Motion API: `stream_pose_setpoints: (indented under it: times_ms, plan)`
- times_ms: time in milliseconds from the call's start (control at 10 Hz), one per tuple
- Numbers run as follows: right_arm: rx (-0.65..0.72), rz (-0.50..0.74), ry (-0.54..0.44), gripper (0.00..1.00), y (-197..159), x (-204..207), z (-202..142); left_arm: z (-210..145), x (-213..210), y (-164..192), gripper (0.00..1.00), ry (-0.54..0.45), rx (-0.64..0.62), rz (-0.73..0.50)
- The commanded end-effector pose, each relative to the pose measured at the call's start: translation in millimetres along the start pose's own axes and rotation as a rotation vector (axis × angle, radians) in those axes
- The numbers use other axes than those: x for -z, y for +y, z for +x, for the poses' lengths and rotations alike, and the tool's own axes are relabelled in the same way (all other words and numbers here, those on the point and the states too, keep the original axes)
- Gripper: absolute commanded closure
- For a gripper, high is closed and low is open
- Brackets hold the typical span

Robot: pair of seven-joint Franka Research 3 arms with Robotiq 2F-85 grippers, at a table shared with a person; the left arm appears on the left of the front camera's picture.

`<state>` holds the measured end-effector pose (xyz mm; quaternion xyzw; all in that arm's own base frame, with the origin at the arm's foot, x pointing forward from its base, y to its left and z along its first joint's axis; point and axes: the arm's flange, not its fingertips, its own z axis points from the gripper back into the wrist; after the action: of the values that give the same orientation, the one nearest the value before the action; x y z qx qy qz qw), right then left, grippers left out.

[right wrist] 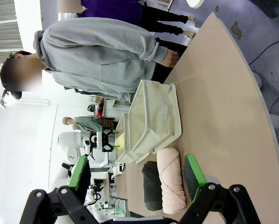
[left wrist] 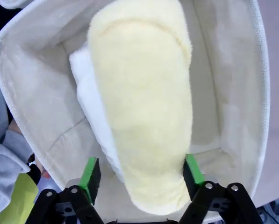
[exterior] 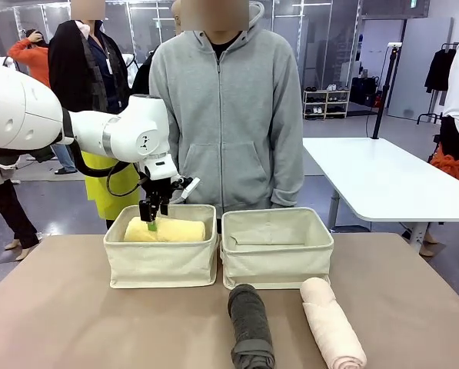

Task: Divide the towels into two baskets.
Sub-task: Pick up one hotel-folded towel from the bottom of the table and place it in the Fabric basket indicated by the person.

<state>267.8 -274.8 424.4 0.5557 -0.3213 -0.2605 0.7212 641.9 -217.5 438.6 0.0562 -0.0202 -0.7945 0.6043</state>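
My left gripper [exterior: 153,219] hangs over the left basket [exterior: 161,265], open, its pads [left wrist: 90,173] on either side of the near end of the pale yellow towel [left wrist: 144,102]. That roll lies in the basket on top of the white towel [left wrist: 90,107], which peeks out beside it. The right basket [exterior: 277,261] stands beside it, and no towel shows in it. In front of it on the table lie the dark grey towel [exterior: 251,327] and the pink towel [exterior: 333,323]. My right gripper [right wrist: 136,175] is open in the air, far from both baskets [right wrist: 155,119].
A person in a grey hoodie [exterior: 227,115] stands right behind the baskets at the table's far edge. The tan table [exterior: 68,323] has free room at the left front. A white table [exterior: 383,177] stands farther off to the right.
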Motion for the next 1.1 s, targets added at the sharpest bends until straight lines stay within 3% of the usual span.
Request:
stream_pose_setpoints:
  times_ms: [0,1000]
  plan:
    - [-0.007,0.021,-0.009,0.00,2,-2,-1,-5,-9,-3,0.00,0.010,-0.042,-0.011]
    - [-0.007,0.021,-0.009,0.00,2,-2,-1,-2,-2,0,0.00,0.001,-0.015,0.000]
